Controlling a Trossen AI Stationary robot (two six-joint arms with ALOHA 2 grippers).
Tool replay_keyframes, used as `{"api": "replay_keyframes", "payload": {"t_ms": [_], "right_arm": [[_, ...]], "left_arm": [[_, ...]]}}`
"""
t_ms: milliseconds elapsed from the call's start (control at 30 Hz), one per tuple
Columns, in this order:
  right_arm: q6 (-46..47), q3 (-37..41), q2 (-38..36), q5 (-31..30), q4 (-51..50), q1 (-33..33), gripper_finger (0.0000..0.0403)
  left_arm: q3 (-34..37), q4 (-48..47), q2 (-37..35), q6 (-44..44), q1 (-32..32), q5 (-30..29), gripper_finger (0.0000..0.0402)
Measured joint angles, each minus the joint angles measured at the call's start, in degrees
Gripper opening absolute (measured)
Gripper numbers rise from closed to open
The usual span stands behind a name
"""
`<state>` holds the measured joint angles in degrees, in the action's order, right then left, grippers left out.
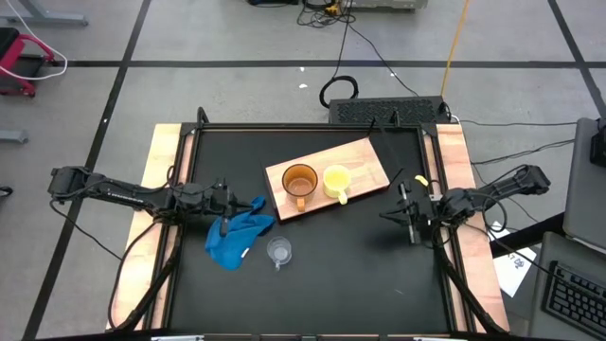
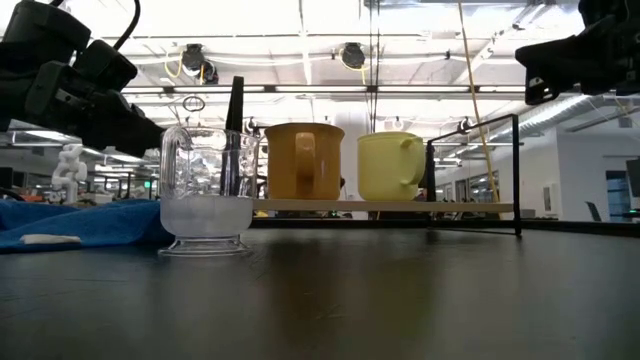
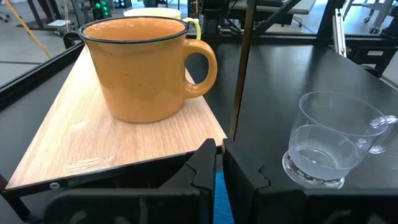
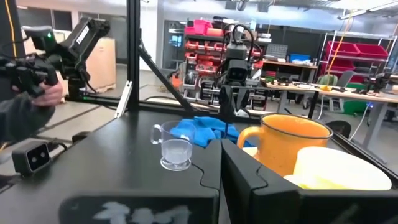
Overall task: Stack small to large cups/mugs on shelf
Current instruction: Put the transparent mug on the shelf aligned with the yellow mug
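The light-wood shelf board (image 1: 365, 156) lies at the table's far middle. On it stand the orange-brown mug (image 1: 299, 182) and, to its right, the yellow mug (image 1: 336, 180), both upright on their bases. The small clear cup (image 1: 278, 251) stands upright on the black tabletop, nearer than the board; it also shows in the left wrist view (image 3: 333, 140). My left gripper (image 1: 230, 201) hovers shut over the table's left half, above the far edge of a blue cloth and left of the orange mug (image 3: 146, 68). My right gripper (image 1: 405, 216) hovers shut at the right, beside the board's right end.
A crumpled blue cloth (image 1: 237, 237) lies on the table left of the clear cup. A black frame with upright posts (image 2: 517, 175) runs round the table. A person's hand (image 4: 28, 93) shows beyond the table's edge in the right wrist view.
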<state>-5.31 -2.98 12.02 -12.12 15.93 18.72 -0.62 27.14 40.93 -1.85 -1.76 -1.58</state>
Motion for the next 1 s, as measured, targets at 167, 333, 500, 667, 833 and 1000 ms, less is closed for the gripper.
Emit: {"api": "replay_keyframes", "payload": {"t_ms": [167,333,500,667,833,1000], "right_arm": [[-1.63,0.06,0.12,0.0,-0.12,0.0,0.0],[-1.85,0.1,0.12,0.11,-0.12,0.0,0.0],[-1.85,0.15,0.14,0.13,-0.49,0.0,0.0],[-1.82,0.15,0.14,0.15,-2.42,0.0,0.0],[-1.63,0.15,0.14,0.17,-2.55,0.0,0.0],[-1.5,0.21,0.14,0.2,-2.5,0.0,0.0]], "left_arm": [[0.0,0.06,-0.02,-2.72,0.0,0.04,0.0031],[-2.77,-2.1,0.0,-4.69,-0.87,4.47,0.003],[-10.04,-5.91,0.0,-1.21,-4.93,6.08,0.003],[-21.71,-21.22,0.84,1.21,-8.71,4.32,0.0031],[-30.76,-30.77,5.33,1.98,-10.55,1.59,0.0031],[-38.15,-37.78,14.42,2.33,-12.0,1.53,0.0031]]}}
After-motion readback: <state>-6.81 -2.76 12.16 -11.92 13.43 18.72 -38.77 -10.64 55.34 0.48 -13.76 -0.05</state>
